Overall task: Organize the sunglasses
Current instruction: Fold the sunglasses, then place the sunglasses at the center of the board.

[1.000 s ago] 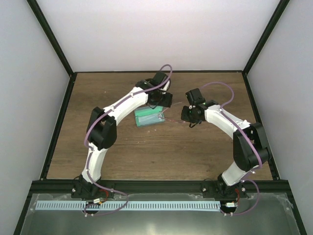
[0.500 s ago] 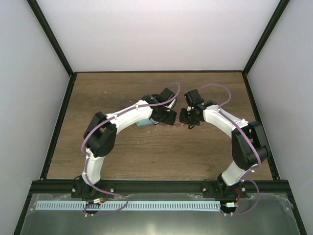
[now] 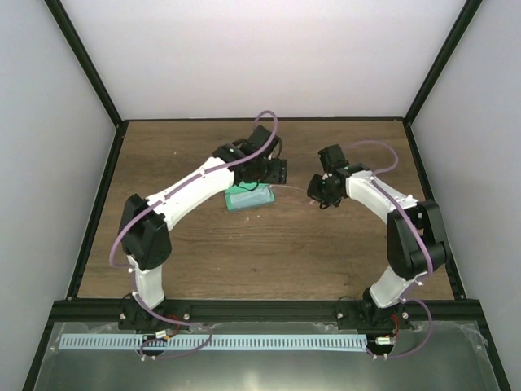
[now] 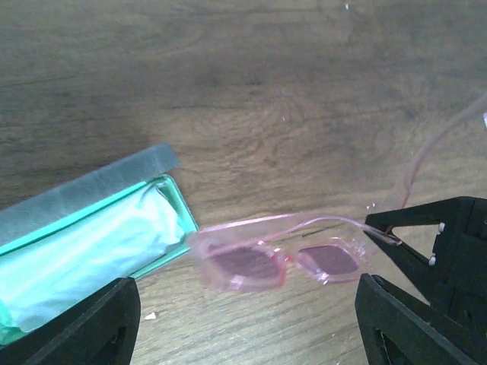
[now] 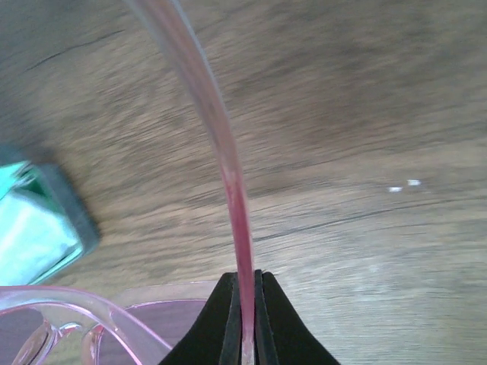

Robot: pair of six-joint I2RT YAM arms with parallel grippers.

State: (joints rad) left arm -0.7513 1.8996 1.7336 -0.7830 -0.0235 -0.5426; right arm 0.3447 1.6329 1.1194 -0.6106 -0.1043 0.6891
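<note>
The sunglasses [image 4: 278, 262] are out of their case [image 4: 171, 201] near the middle of the bench [image 3: 244, 261], a little toward its far edge, with one slim arm pinched tight in the right gripper [image 5: 245, 304]. The frame sits just beside the case's open end; whether it rests on the wood or hangs slightly above it cannot be told.

The left gripper [image 4: 243, 304] hovers over the frame with its jaws spread wide, holding nothing.

The job looks to be in its middle stretch. The teal case lies open, and a pale cloth [image 4: 91, 236] is bunched inside it. The glasses are in hand but not stowed, with at least one arm unfolded. Folding them, seating them in the case and closing it all appear to be left.

Room is tightest where the two wrists come near each other over the sunglasses — the right fingertips are close to the left jaw. Bare wood runs from there toward the near edge and both side edges, so either arm could likely back off that way. The far edge is nearer.
</note>
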